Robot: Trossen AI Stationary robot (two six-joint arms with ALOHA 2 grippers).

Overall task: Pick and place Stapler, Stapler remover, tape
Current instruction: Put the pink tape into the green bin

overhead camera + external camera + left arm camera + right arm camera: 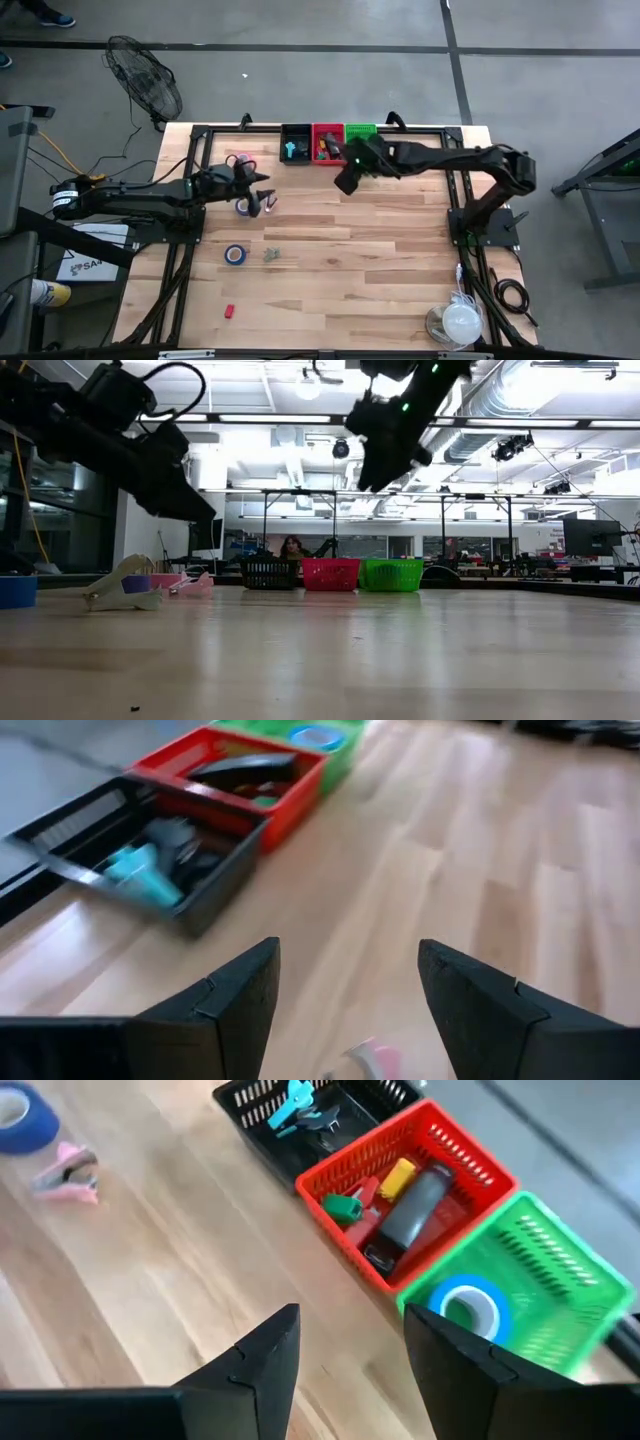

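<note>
Left gripper (262,190), fingers wide & empty, hangs just beside pink staple remover; blue tape (235,254) lies nearer it too. Right gripper (346,180), also wide, empty, by bins (326,135).

A dark grey stapler (415,1205) lies slanted in the red basket (470,1155) at upper centre of the right wrist view, among small yellow, green and red pieces. A blue tape roll (470,1308) lies flat in the green basket (570,1280) — lower right. A pink staple remover (65,1172) rests on bare wood at upper left, just below another blue tape roll (20,1115).
</note>
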